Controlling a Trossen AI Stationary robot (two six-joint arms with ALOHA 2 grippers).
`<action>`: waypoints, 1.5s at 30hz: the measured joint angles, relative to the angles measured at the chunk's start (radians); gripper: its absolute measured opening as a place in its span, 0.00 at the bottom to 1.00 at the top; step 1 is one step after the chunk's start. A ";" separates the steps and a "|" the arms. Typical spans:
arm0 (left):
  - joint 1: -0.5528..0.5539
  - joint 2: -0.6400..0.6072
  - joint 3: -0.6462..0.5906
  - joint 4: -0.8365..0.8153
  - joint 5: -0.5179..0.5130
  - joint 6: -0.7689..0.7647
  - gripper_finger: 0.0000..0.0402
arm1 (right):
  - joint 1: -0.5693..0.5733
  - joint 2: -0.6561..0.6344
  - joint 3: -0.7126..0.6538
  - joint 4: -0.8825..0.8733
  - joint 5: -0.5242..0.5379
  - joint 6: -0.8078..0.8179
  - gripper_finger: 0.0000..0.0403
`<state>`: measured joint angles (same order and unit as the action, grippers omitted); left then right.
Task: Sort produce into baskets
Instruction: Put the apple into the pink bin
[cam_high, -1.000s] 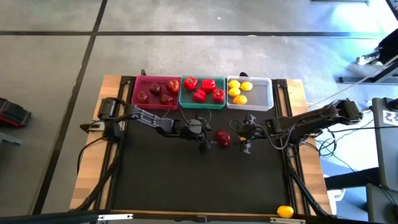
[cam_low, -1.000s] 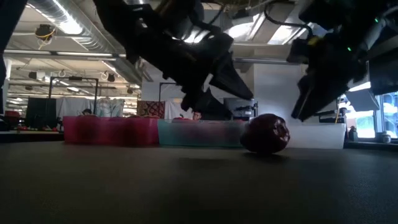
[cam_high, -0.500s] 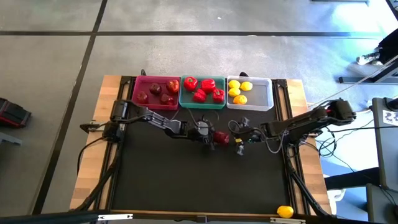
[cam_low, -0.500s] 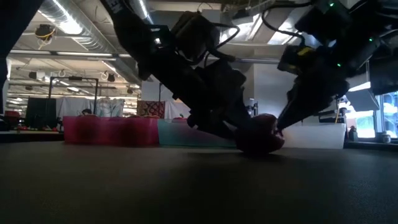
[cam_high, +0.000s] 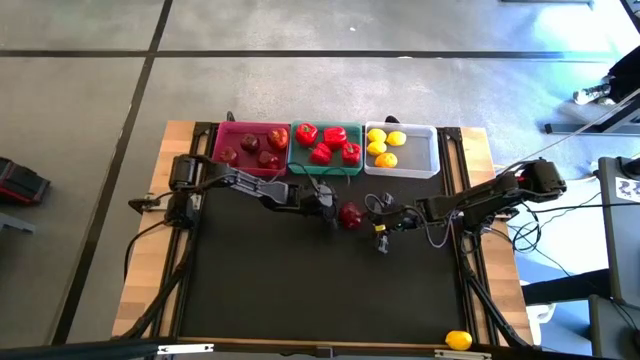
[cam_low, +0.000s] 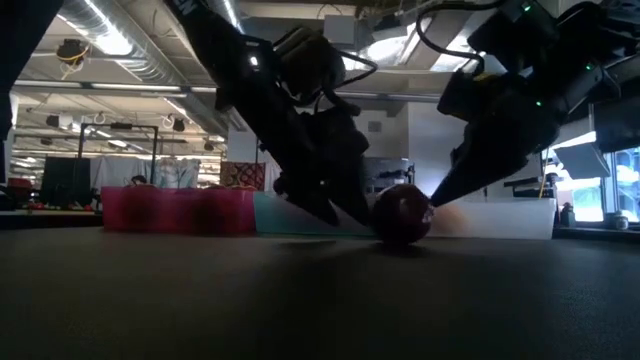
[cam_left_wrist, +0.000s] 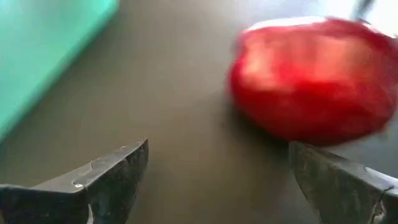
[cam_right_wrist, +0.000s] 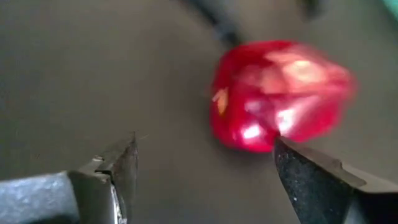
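Observation:
A dark red round piece of produce (cam_high: 350, 214) lies on the black mat in front of the baskets. My left gripper (cam_high: 332, 213) stands open just to its left, slanting down. In the left wrist view the produce (cam_left_wrist: 314, 78) sits ahead of the open fingers, off toward one fingertip (cam_left_wrist: 323, 171). My right gripper (cam_high: 376, 222) stands open just to its right, also slanting down. At the far edge stand the pink basket (cam_high: 222, 150) with dark red apples, the teal basket (cam_high: 325, 170) with bright red peppers, and the white basket (cam_high: 420, 155) with lemons. My left gripper has one fingertip (cam_left_wrist: 323, 171) close under the blurred produce; I cannot tell whether it touches. My right gripper has one fingertip (cam_right_wrist: 298, 165) at the produce's edge (cam_right_wrist: 261, 140); I cannot tell whether it touches. The produce rests on the mat.
One lemon (cam_high: 458, 340) lies at the table's near right corner. The black mat (cam_high: 300, 290) stretches toward the near edge. Cables hang about both arms near the produce.
My left gripper has gone down toward the produce and tipped further downward. My right gripper has sunk and gone left toward it. The produce has shifted a little along the mat toward the left and far side.

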<state>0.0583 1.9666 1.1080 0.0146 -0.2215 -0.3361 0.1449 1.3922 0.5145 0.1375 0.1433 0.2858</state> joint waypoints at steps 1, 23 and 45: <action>0.003 -0.010 0.000 -0.013 -0.019 0.001 0.96 | 0.000 0.001 0.000 0.000 -0.016 0.001 0.74; -0.083 -0.108 0.000 0.113 0.069 0.198 0.96 | -0.001 -0.099 0.059 -0.157 0.050 -0.081 0.74; -0.067 -0.004 -0.003 0.191 0.281 0.165 0.96 | 0.000 0.027 0.048 -0.088 0.266 0.007 0.74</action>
<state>-0.0090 1.9624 1.1053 0.2053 0.0594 -0.1714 0.1444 1.4193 0.5629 0.0495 0.4094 0.2933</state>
